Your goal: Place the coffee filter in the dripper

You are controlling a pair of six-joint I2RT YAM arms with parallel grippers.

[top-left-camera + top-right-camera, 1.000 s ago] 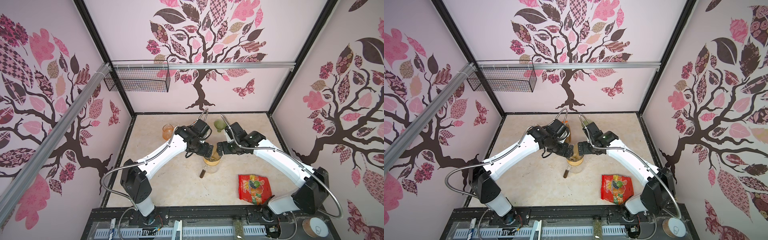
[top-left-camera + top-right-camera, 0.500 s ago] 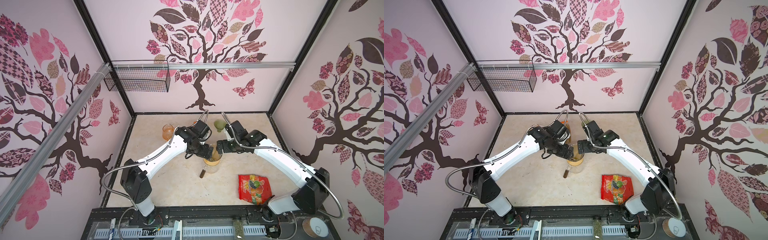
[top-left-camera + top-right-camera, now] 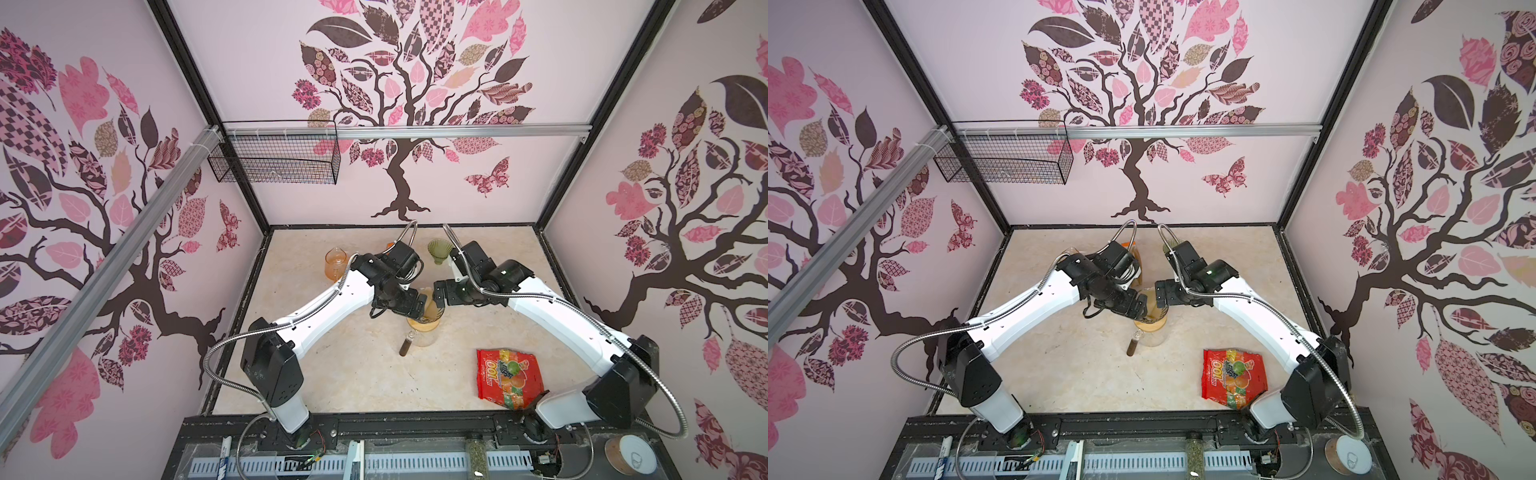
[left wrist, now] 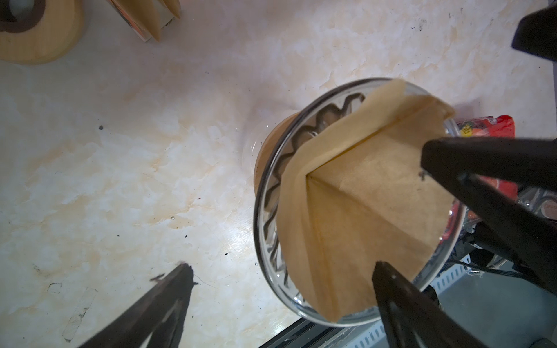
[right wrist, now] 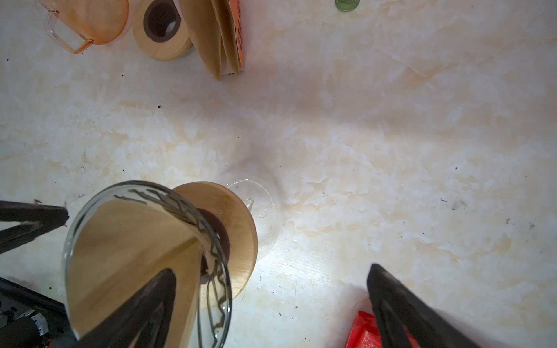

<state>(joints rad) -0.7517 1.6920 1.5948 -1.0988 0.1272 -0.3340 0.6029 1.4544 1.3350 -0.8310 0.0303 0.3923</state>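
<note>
The coffee filter (image 4: 361, 195) is sitting in the glass dripper (image 4: 259, 211), brown paper spread into a cone, one folded corner poking up past the rim. The dripper is resting on its wooden collar (image 5: 241, 238) atop a clear carafe (image 5: 265, 195), right about the middle of the tabletop (image 3: 332, 374).

Now the left gripper (image 4: 283, 265) is hanging over it with jaws spread wide: one finger (image 4: 398, 301) is crossing the filter's edge at the rim, the other is standing out over bare marble. Whether that finger is touching the paper, I cannot tell. The right gripper (image 5: 272, 268) is facing it from the opposite side, gaping just as wide, one finger (image 5: 144, 307) reaching into the mouth of the cone, the other hanging well clear over the tabletop. Neither one is gripping anything.

The carafe's brown handle (image 3: 405, 345) is sticking out on the side toward the front edge. A red candy bag (image 3: 509, 378) is lying near the front edge, toward the right corner. Along the back edge an orange measuring cup (image 3: 334, 262) and a green glass (image 3: 439, 249) are standing, with a pack of spare filters (image 5: 223, 39) and a loose wooden ring (image 5: 159, 30) showing between them.
</note>
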